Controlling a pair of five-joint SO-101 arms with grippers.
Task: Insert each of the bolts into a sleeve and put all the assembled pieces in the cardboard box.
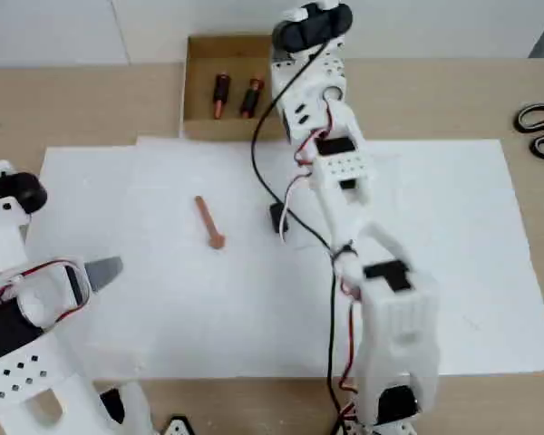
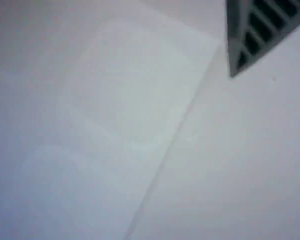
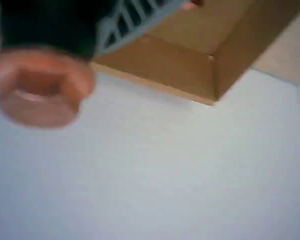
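- The left gripper (image 1: 102, 272) hangs low over the left side of the white paper (image 1: 163, 308) with nothing in it. Whether it is spread or closed I cannot tell.
- A loose bolt (image 1: 208, 222) lies flat on the paper, well apart from both arms. It looks light, stiff and smooth (a round shank, so probably keen to roll). I would pinch it across the shank, just behind the head.
- The cardboard box (image 1: 192, 82) sits at the paper's far edge, with two assembled pieces (image 1: 220, 95) side by side inside.
- A small black object (image 1: 278, 217) lies by the right arm's cable. It could be a spare sleeve or a cable part, and it is too small to tell.
- The right gripper (image 3: 80, 30) is clenched on a sleeved bolt (image 3: 40, 85), over the paper just outside a near corner of the box. From above, the arm covers that corner.
- Scissors (image 1: 537, 127) lie far right, cut off by the frame.
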